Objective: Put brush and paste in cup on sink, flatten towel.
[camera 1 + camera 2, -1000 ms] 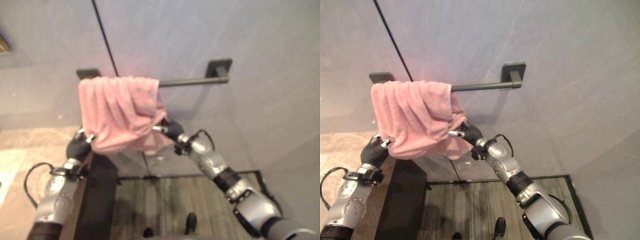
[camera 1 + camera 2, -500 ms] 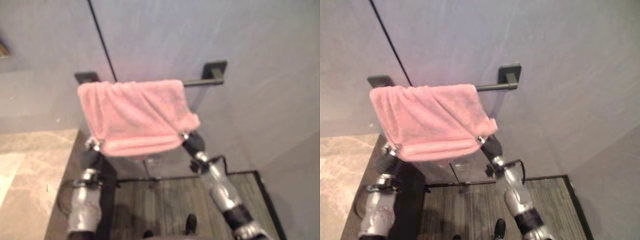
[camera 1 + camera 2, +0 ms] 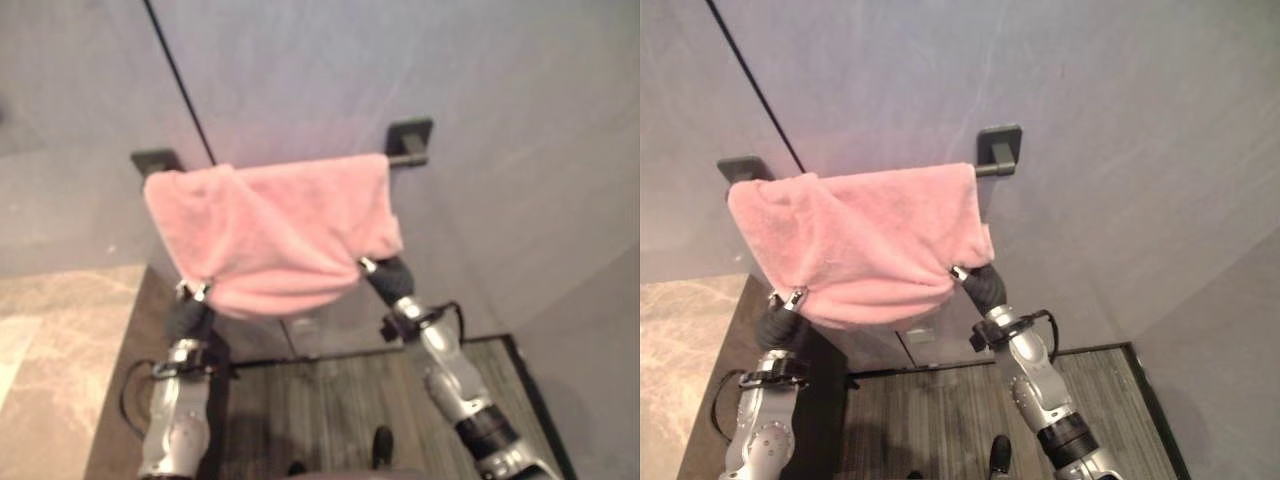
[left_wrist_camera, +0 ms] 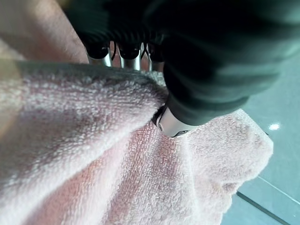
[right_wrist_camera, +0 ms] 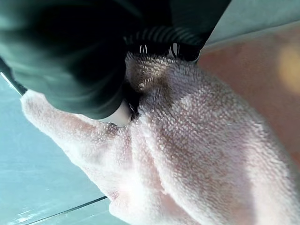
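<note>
— Eye views? Pink towel (image 3: 865, 235) draped over wall rail (image 3: 405, 155), left hand (image 3: 777, 318) and right hand (image 3: 980, 283) under its lower corners, presumably to spread it flat.

— Wrist views? Thumb and fingers pinching terry cloth, both sides.

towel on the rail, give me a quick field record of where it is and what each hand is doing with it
towel: pink towel, draped over the towel rail, spread along most of it
rail: dark bar on the grey wall, right bracket uncovered
left hand: left hand pinching the towel's lower left edge
right hand: right hand pinching the lower right corner
towel state: bottom edge sags between the hands
</note>
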Controlling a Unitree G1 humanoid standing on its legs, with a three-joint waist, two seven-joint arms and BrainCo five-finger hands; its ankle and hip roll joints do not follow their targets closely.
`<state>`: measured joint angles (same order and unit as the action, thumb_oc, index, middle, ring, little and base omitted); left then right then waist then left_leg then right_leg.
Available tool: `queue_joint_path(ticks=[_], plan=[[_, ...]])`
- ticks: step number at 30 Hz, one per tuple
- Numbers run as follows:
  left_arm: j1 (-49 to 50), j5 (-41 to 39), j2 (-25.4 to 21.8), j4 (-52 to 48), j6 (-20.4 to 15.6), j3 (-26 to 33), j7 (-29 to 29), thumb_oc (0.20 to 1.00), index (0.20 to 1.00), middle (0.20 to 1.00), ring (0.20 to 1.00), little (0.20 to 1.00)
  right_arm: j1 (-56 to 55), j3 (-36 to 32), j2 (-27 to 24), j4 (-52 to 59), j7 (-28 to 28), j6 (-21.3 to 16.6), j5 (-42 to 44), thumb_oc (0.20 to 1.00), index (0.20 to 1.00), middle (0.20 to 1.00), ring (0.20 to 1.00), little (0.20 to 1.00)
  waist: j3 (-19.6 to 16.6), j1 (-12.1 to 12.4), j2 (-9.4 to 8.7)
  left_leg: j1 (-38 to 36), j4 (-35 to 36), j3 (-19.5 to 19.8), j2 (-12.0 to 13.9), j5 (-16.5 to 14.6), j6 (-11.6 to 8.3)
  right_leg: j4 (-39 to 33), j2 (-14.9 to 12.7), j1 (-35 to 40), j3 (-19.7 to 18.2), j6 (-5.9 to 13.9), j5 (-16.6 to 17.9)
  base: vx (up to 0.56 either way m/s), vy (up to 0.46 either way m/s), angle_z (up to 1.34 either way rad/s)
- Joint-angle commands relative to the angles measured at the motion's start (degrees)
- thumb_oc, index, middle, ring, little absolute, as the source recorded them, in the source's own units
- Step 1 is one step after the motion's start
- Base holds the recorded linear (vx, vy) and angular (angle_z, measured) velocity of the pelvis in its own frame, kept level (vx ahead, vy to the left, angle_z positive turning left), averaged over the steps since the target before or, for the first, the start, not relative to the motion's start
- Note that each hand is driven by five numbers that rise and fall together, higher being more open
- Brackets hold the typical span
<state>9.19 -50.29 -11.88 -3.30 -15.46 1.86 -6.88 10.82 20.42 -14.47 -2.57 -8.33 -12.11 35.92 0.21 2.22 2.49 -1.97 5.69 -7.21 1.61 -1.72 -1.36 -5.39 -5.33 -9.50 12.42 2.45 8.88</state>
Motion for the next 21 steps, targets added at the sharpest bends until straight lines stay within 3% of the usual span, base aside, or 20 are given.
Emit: queue_joint_path(ticks=[1, 4, 6, 9, 12, 15, 21], plan=[[-3.7, 4.1, -4.8, -4.7, -4.9, 2.1, 2.9, 0.2, 0.2, 0.2, 0.2, 0.2, 3.9, -1.1, 2.0, 5.9, 0.4, -4.3, -0.2, 0.2, 0.2, 0.2, 0.2, 0.2, -0.5, 0.0, -1.36, 0.9, -0.7, 2.8, -0.3, -2.6, 2.07, 0.4, -4.3, 8.7, 2.6, 4.1, -7.6, 0.0, 0.0, 0.0], [-3.3, 1.5, -4.0, -6.6, -5.3, 2.4, 1.7, 0.2, 0.2, 0.2, 0.2, 0.2, 4.1, -1.3, 2.2, 5.7, 0.3, -4.6, 0.0, 0.2, 0.2, 0.2, 0.2, 0.2, -0.6, -0.2, -1.36, 0.8, -0.7, 2.8, -0.3, -2.8, 2.13, 0.4, -4.3, 8.7, 2.5, 4.15, -7.7, 0.0, 0.0, 0.0], [-5.4, 7.2, -5.5, -9.8, -6.7, 2.5, 5.5, 0.2, 0.2, 0.2, 0.2, 0.2, 5.5, -1.8, 1.8, 9.6, 2.5, -6.1, -2.2, 0.2, 0.2, 0.2, 0.2, 0.2, -0.5, -0.1, -1.13, 0.9, -0.7, 2.7, -0.2, -2.7, 2.09, 0.4, -4.3, 8.6, 2.4, 4.09, -7.7, 0.0, 0.0, 0.0], [-8.8, 7.8, -6.5, -13.3, -8.0, 0.4, 6.5, 0.2, 0.2, 0.2, 0.2, 0.2, 8.9, -3.0, 1.7, 14.5, 5.8, -8.2, -5.9, 0.2, 0.2, 0.2, 0.2, 0.2, -0.1, -0.5, -1.03, 0.7, -0.7, 2.3, -0.2, -2.9, 2.16, 0.4, -4.4, 8.5, 2.2, 4.06, -7.7, 0.0, 0.0, 0.0], [-9.1, 9.6, -7.1, -11.5, -7.6, -0.7, 7.6, 0.2, 0.2, 0.2, 0.2, 0.2, 10.1, -2.2, 1.4, 13.4, 7.3, -7.9, -8.1, 0.2, 0.2, 0.2, 0.2, 0.2, 0.0, -0.6, -0.83, 0.6, -0.7, 2.1, -0.2, -2.9, 2.14, 0.4, -4.3, 8.5, 1.9, 4.04, -7.7, 0.0, 0.0, 0.0], [-6.8, 10.0, -7.7, -7.2, -5.2, -2.6, 6.5, 0.2, 0.2, 0.2, 0.2, 0.2, 7.1, 0.6, 0.4, 7.2, 5.7, -5.2, -8.4, 0.2, 0.2, 0.2, 0.2, 0.2, -0.3, -0.6, -0.33, 0.5, -0.7, 1.5, -0.1, -2.8, 2.07, 0.4, -4.2, 8.4, 1.5, 4.13, -7.6, 0.01, -0.03, -0.04], [-4.8, 10.3, -8.0, -3.7, -4.1, -2.9, 5.6, 0.2, 0.2, 0.2, 0.2, 0.2, 4.9, 0.1, -0.4, 5.7, 4.1, -4.7, -6.3, 0.2, 0.2, 0.2, 0.2, 0.2, -0.3, -0.8, 0.13, 0.4, -0.7, 1.5, -0.2, -2.7, 2.1, 0.4, -4.2, 8.4, 1.5, 4.23, -7.6, 0.0, -0.005, -0.01]])
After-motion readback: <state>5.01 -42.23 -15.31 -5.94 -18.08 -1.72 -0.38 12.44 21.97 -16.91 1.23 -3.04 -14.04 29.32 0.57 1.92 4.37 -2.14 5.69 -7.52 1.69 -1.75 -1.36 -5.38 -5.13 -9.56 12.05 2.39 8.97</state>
